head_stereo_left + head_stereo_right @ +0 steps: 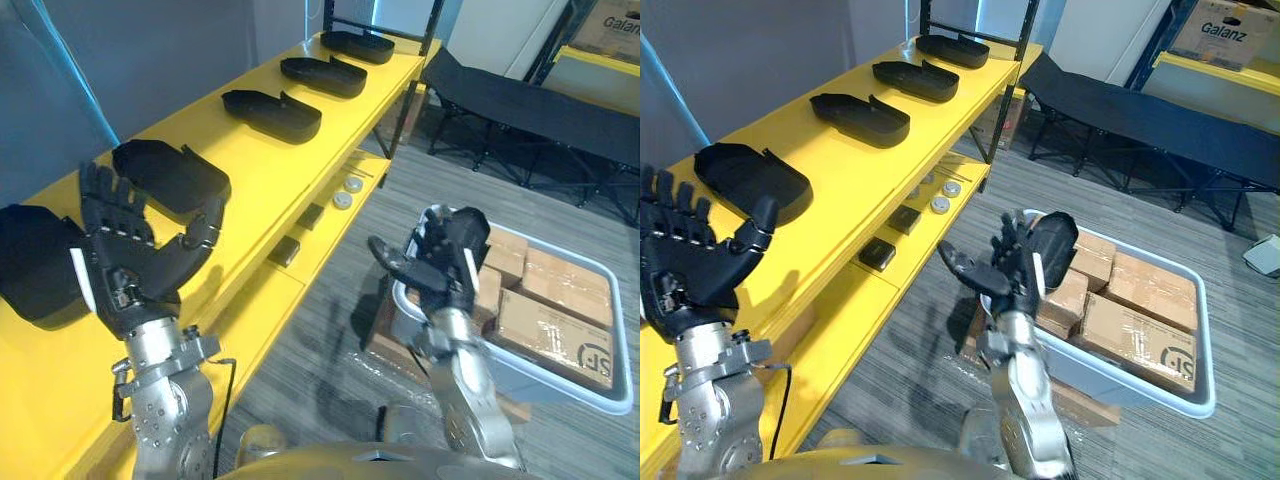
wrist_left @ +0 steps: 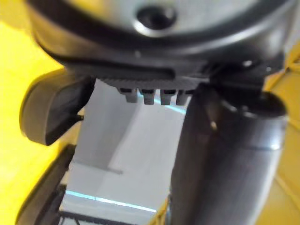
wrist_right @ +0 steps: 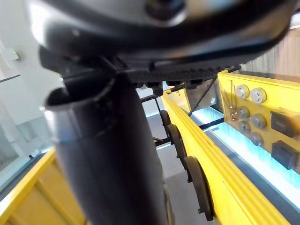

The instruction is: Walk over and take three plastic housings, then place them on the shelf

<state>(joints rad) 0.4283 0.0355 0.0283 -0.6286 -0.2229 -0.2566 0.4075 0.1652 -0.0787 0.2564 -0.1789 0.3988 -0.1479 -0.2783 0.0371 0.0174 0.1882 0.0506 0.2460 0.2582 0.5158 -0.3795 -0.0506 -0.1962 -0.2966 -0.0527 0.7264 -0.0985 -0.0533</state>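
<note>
My left hand [image 1: 125, 265] is up at the near end of the yellow shelf [image 1: 260, 170], fingers spread wide, holding nothing. Five black housings [image 1: 270, 112] lie in a row on it. My right hand [image 1: 450, 255] is by a grey bin [image 1: 560, 385], fingers loose and empty.

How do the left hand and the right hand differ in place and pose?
The left hand is over the yellow shelf, beside a black housing; the right hand is by the grey bin of cardboard boxes. The left hand's thumb points to the robot's right, the right hand's to its left. Both are open and hold nothing.
</note>
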